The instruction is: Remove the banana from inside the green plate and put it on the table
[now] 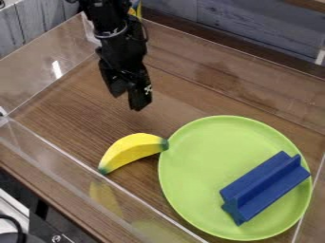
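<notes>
Brown wood grain runs across the table (76,116), the biggest thing in view, with clear acrylic wall (95,195) along its near left side. On it, toward the right, sits the green plate (191,180), a broad lime disc with a slightly raised rim. The black gripper (135,97) comes down from the top left and hangs over the wood beyond the banana, well apart from both banana and plate. Its fingers look spread, with nothing between them. Lying tilted across the right part of the plate is a blue block (264,188) (not named in the task, so best left alone).

Smallest of the main things, the banana (132,151) lies on the wood at the plate's left side. Its upper right end comes right up to the rim; whether the two touch or merely sit very close, I cannot tell. The dark green tip points down and left, toward the acrylic. No part of the fruit appears to rest inside the plate.

Judging by that, the removing and the putting down both look done, and the step in hand is most likely the finish, with the arm clear of the fruit. The next move calls for little: keep the fingers apart, stay off the banana and draw the arm away without brushing the plate.
</notes>
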You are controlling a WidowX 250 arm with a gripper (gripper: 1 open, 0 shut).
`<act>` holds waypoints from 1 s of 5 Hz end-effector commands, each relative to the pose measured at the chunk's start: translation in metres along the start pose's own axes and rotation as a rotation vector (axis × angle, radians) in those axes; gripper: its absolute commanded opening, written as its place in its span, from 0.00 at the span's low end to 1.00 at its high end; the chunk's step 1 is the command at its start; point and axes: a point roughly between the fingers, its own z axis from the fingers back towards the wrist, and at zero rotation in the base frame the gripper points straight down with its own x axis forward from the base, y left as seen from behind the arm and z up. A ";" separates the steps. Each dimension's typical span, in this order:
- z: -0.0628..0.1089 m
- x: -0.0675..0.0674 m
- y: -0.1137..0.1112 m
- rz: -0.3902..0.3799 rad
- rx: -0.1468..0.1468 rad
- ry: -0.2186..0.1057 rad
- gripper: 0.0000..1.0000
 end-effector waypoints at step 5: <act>0.019 0.013 -0.014 -0.076 0.006 -0.053 1.00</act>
